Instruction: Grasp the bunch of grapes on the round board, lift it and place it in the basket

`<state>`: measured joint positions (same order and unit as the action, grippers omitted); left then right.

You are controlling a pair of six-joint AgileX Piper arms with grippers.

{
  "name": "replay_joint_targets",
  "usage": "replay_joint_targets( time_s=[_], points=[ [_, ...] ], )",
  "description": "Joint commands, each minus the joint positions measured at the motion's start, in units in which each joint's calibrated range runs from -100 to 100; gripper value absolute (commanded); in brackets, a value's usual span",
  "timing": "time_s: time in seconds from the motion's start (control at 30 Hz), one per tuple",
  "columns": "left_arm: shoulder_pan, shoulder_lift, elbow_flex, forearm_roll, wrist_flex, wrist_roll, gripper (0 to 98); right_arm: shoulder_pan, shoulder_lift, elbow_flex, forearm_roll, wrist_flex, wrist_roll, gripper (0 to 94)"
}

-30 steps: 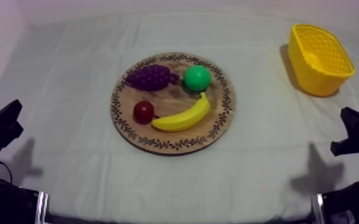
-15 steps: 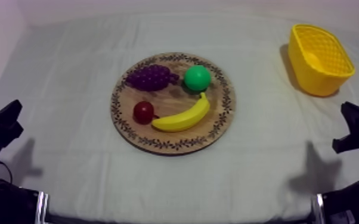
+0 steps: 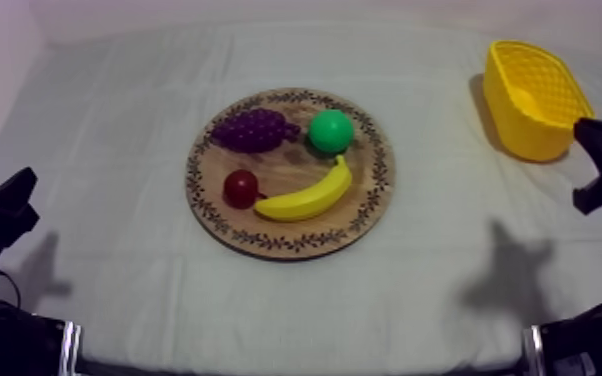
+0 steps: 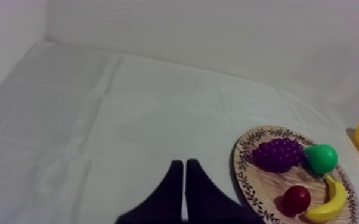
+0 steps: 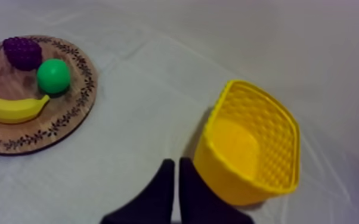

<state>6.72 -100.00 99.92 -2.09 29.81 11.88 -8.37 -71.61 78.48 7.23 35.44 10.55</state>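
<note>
Currently grapes [image 3: 255, 129] lie on board [image 3: 375, 172], outside basket [image 3: 528, 133].

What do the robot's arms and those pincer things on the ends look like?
The left pincer and right pincer each have two slim black fingers tapering to a point. The left arm and right arm are black, chunky and angular, each with a pale ring.

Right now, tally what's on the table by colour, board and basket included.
Purple: 1, bunch of grapes
Green: 1, pear
Red: 1, small red fruit
Yellow: 2, banana, yellow basket
Wood: 1, wooden board
Total: 6
</note>
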Motion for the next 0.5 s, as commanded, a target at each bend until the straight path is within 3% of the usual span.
replay_joint_targets(
  time_s=[0.0, 0.47],
  points=[
    [0.0, 0.0, 0.0, 0.02, 0.0, 0.0, 0.1, -0.9, 5.9, -5.2, 0.3, 0.6, 0.0, 0.4],
    [0.0, 0.0, 0.0, 0.02, 0.0, 0.0, 0.1, -7.0, 29.8, -30.2, 2.3, 6.2, 1.2, 0.4]
  ],
)
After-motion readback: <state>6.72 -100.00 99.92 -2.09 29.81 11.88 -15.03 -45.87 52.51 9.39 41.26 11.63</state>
